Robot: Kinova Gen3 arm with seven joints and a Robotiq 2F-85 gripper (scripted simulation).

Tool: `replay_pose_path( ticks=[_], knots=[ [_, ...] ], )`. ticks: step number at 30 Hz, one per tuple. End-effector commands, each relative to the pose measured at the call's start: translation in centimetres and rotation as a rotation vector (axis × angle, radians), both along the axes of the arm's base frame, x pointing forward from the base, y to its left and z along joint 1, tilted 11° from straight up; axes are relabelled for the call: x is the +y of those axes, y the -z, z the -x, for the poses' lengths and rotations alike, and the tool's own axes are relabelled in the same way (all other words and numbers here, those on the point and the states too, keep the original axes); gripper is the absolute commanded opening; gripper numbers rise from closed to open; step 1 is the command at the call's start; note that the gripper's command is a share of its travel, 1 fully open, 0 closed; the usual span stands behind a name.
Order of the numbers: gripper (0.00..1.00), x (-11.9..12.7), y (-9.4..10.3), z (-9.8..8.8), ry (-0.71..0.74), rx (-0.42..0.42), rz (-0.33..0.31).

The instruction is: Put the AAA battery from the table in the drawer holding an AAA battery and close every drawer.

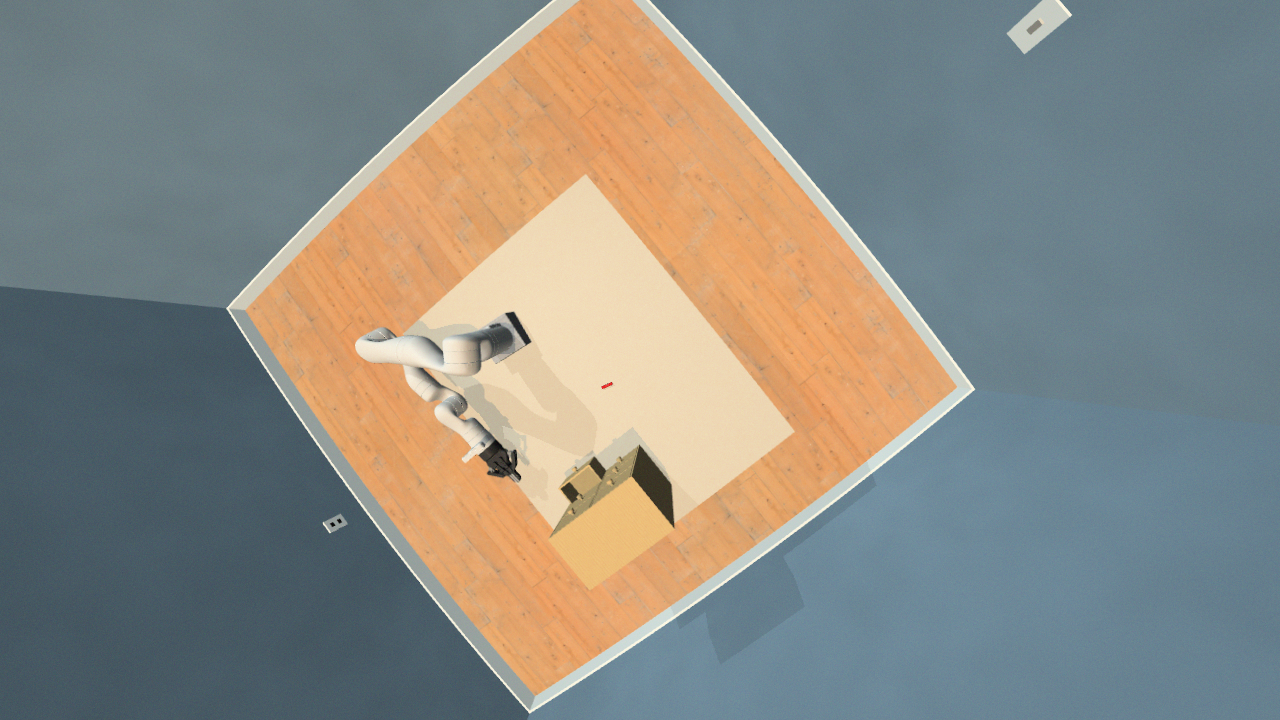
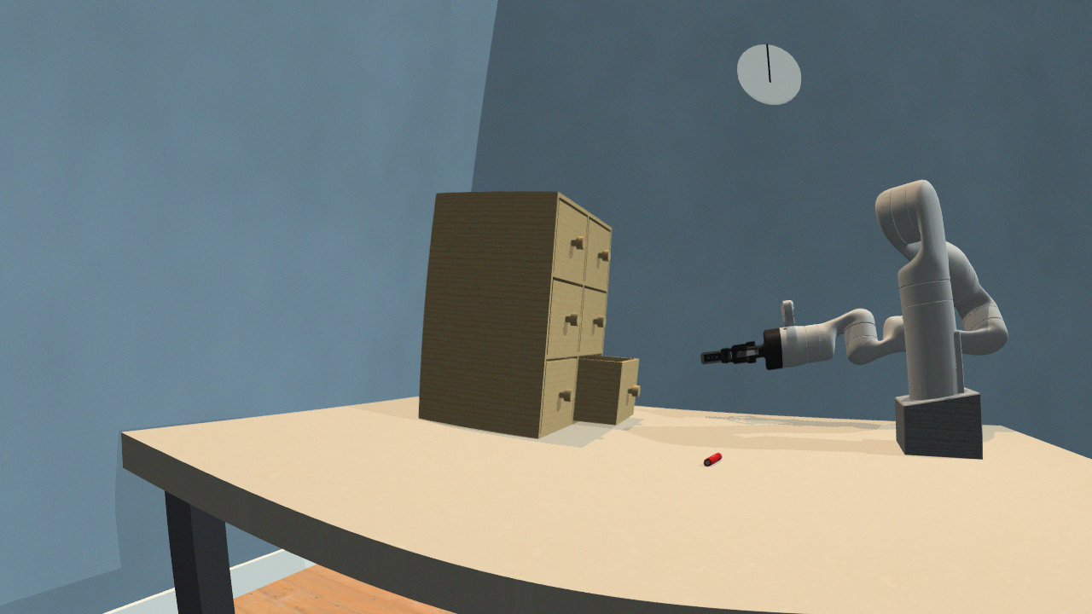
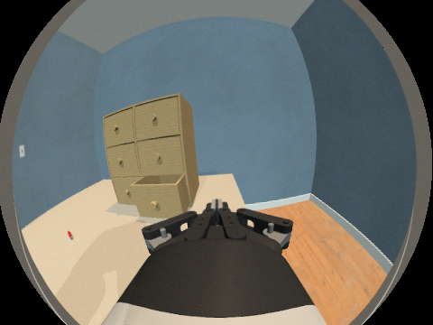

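The red AAA battery [image 1: 606,385] [image 2: 712,460] [image 3: 69,235] lies on its side on the table, in front of the chest and apart from it. The wooden chest [image 1: 613,534] [image 2: 488,313] [image 3: 188,149] stands upright with six drawers in two columns. The bottom drawer [image 1: 583,481] [image 2: 599,389] [image 3: 160,199] in the right column of the wrist view is pulled out and level; the other drawers look pushed in. What lies inside it is hidden. My gripper [image 1: 515,476] [image 2: 704,357] [image 3: 217,205] is shut and empty, in the air in front of the chest and to the side of the open drawer.
The table [image 1: 716,394] [image 2: 458,496] [image 3: 50,244] carries the robot's base [image 1: 512,335] [image 2: 938,427]. A table edge runs close by the chest's side, with wooden floor [image 1: 429,510] [image 3: 325,253] beyond it. Round knobs stick out from the drawer fronts.
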State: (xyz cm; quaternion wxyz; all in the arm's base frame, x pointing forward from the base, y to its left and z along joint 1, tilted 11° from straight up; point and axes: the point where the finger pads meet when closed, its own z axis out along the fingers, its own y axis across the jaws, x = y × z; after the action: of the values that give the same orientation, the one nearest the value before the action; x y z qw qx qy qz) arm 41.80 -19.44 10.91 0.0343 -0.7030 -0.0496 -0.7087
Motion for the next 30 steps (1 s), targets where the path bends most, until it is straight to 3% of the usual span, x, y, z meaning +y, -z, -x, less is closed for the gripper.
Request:
replay_pose_path(
  ticks=[1,7,18,30],
  knots=[
    [0.0,1.6,0.1,-0.4,-0.007,-0.008,0.002],
    [0.0,2.8,0.3,-0.7,-0.001,-0.013,0.005],
    [0.0,7.3,1.9,-1.5,-0.006,-0.008,0.002],
    [0.0,8.4,2.2,-1.8,-0.004,-0.013,0.013]
  ],
)
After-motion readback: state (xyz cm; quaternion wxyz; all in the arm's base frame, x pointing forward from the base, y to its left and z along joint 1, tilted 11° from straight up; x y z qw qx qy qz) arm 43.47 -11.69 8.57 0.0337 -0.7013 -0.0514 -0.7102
